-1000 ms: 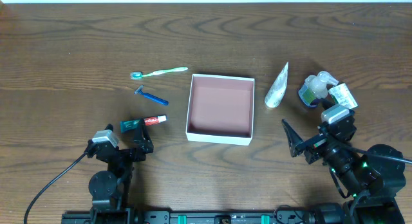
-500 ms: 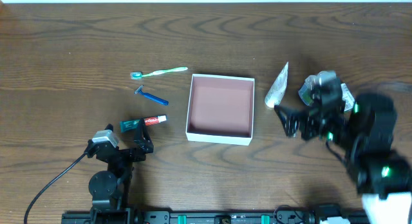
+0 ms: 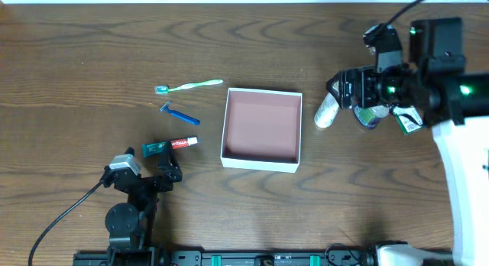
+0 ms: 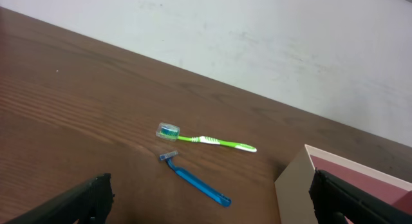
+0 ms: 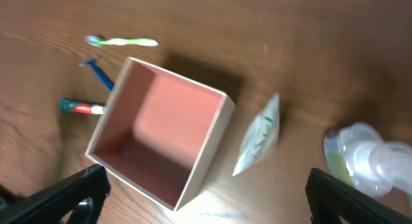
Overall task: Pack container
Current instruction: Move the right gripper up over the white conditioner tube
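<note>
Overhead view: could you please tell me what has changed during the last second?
The right gripper swung forward from near its base to above the white pouch, open and holding nothing. The left gripper, box, toothbrush, razor and toothpaste stayed put.

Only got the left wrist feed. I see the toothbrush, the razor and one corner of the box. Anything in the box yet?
Observer: No. The overhead view shows the container bare inside.
Operator: Any items I can't see?
Observer: A small toothpaste tube lies on the table left of the container, nearer the robot than the razor.
Operator: Where's the right arm?
Observer: The right gripper hangs open above the far end of a white pouch that lies just right of the container.
</note>
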Available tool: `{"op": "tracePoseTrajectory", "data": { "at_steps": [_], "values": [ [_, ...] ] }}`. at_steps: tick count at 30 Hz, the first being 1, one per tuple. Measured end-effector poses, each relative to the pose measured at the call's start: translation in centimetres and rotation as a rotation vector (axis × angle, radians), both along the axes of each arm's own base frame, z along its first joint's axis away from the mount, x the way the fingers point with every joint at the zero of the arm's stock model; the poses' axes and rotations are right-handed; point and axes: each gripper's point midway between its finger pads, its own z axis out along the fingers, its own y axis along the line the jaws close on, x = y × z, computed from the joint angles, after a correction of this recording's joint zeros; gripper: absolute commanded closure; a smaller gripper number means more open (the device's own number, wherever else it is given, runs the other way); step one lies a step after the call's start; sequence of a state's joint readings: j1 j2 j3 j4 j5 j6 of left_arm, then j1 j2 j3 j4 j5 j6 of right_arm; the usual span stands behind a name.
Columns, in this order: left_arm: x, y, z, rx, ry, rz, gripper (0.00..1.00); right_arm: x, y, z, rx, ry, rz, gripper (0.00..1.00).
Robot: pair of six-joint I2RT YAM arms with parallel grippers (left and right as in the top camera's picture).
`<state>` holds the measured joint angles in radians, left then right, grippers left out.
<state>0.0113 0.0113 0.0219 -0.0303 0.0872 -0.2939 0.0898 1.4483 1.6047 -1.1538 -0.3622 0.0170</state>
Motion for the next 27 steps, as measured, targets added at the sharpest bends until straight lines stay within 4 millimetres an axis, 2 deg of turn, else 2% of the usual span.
{"op": "tracePoseTrajectory", "data": {
  "at_steps": [5,11,19,25,27],
  "values": [
    [0.0,0.0,0.0,0.000,0.000,0.000,0.02,2.1,-1.0,-4.0,-0.037,0.122,-0.107,0.18],
    [0.0,0.0,0.0,0.000,0.000,0.000,0.02,4.0,-1.3,-7.4,-0.109,0.195,-0.208,0.26],
    [0.0,0.0,0.0,0.000,0.000,0.000,0.02,4.1,0.5,-9.2,-0.199,0.216,-0.246,0.48],
    [0.0,0.0,0.0,0.000,0.000,0.000,0.02,4.1,0.0,-9.2,-0.237,0.211,-0.293,0.62],
    [0.0,0.0,0.0,0.000,0.000,0.000,0.02,4.0,-0.2,-9.3,-0.247,0.214,-0.305,0.64]
  ]
}}
